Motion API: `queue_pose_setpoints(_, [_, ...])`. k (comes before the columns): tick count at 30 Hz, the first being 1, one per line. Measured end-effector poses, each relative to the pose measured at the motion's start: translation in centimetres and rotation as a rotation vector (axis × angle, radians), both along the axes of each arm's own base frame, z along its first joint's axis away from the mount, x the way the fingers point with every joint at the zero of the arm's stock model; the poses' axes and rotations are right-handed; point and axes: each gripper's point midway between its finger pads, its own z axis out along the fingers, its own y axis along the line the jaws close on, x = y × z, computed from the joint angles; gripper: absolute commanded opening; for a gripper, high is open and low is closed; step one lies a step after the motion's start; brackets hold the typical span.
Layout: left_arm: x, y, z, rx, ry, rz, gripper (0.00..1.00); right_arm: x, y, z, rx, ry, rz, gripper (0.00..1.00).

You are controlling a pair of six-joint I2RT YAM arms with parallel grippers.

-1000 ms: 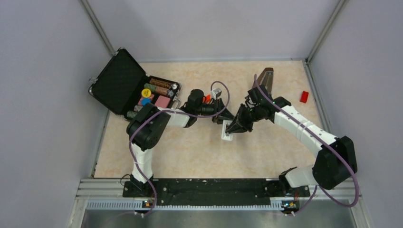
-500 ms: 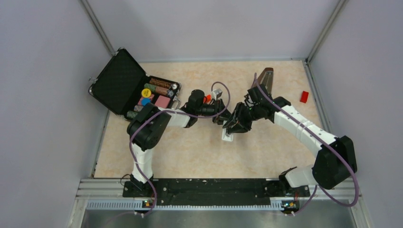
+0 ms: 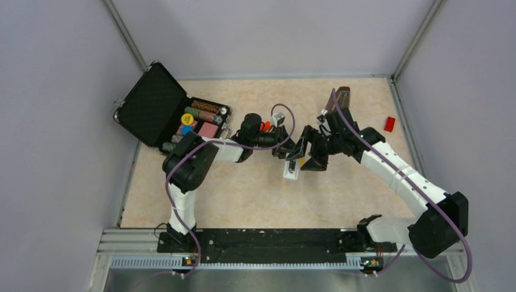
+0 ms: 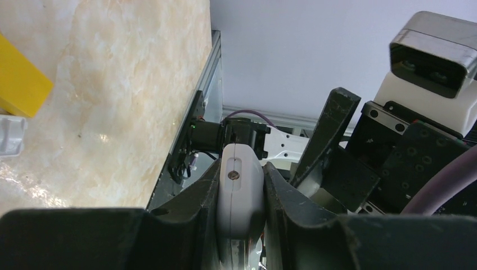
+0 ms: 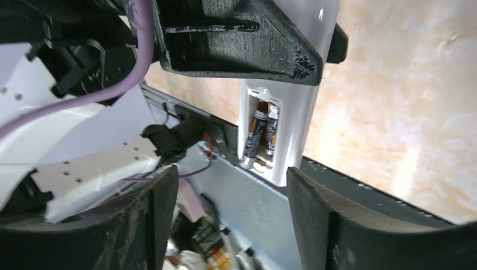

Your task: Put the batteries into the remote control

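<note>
The white remote control (image 3: 292,173) hangs above the table's middle, and my left gripper (image 3: 285,151) is shut on its upper end. In the left wrist view its rounded white end (image 4: 241,191) is clamped between my left gripper's (image 4: 241,183) two black fingers. The right wrist view shows the remote control (image 5: 304,112) with its back recess uncovered. Two batteries (image 5: 256,135) lie side by side in that recess. My right gripper (image 5: 233,180) stands open just short of the remote, touching nothing. From above, my right gripper (image 3: 308,156) sits right beside it.
An open black case (image 3: 152,103) with rolls and coloured pieces stands at the back left. A red block (image 3: 389,124) lies at the back right and a brown object (image 3: 342,99) behind the right arm. A yellow block (image 4: 19,84) and a small white piece (image 4: 11,135) lie on the table.
My right gripper has opened wide but is still right beside the remote. The left gripper has kept its hold and has not moved.
</note>
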Motion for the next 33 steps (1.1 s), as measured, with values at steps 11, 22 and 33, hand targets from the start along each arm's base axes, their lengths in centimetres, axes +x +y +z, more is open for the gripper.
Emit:
queue_pose_setpoints(11, [-0.2, 0.0, 1.9, -0.036, 0.097, -0.022, 0.00, 0.4, -1.7, 0.0, -0.111, -0.319, 0.172, 0.80])
queue_pose_setpoints(22, [-0.4, 0.0, 4.1, -0.100, 0.128, -0.040, 0.00, -0.6, -0.3, -0.7, -0.013, -0.414, 0.265, 0.77])
queue_pose_setpoints(33, [-0.4, 0.1, 4.5, -0.110, 0.126, -0.043, 0.00, -0.5, 0.3, -0.8, 0.066, -0.419, 0.220, 0.66])
